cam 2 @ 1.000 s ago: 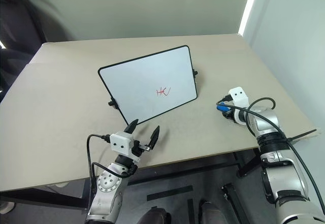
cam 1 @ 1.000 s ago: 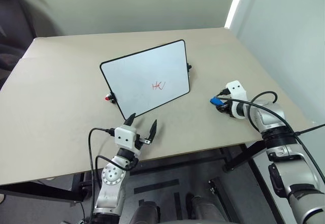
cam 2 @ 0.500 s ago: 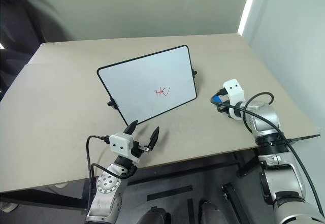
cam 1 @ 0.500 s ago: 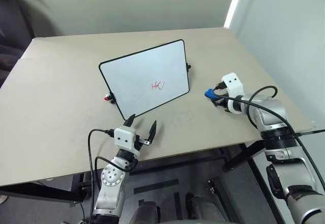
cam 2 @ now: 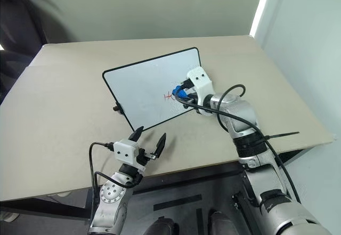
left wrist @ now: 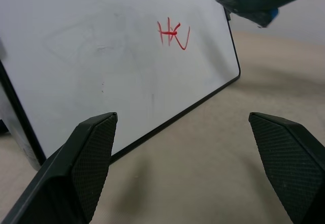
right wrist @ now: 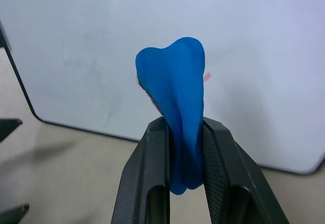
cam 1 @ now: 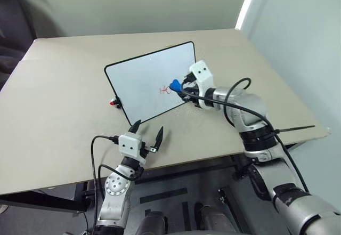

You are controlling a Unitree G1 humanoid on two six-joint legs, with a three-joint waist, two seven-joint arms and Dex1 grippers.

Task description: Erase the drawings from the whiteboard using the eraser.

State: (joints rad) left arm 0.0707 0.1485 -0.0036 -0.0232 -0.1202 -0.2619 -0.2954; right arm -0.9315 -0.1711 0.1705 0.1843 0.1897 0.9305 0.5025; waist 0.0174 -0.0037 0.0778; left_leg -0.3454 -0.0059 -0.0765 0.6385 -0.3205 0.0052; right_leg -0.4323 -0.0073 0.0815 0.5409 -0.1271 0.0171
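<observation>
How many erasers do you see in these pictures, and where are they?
1. The eraser, a blue block, is pinched in the right end effector, just in front of the whiteboard near the drawings.

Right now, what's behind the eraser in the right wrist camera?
The whiteboard fills the background behind the eraser. A speck of the red drawings peeks out beside it; the rest is covered.

Heads up, you can't really tell if the eraser [cam 1: 174, 84] is actually touching the whiteboard [cam 1: 139, 80] or just hanging in front of it. It covers the right end of the drawings [cam 1: 164, 89] in the head views, and in the right wrist view you only get a tiny red speck poking out beside it. The board's far side and its stand are hidden too.
</observation>
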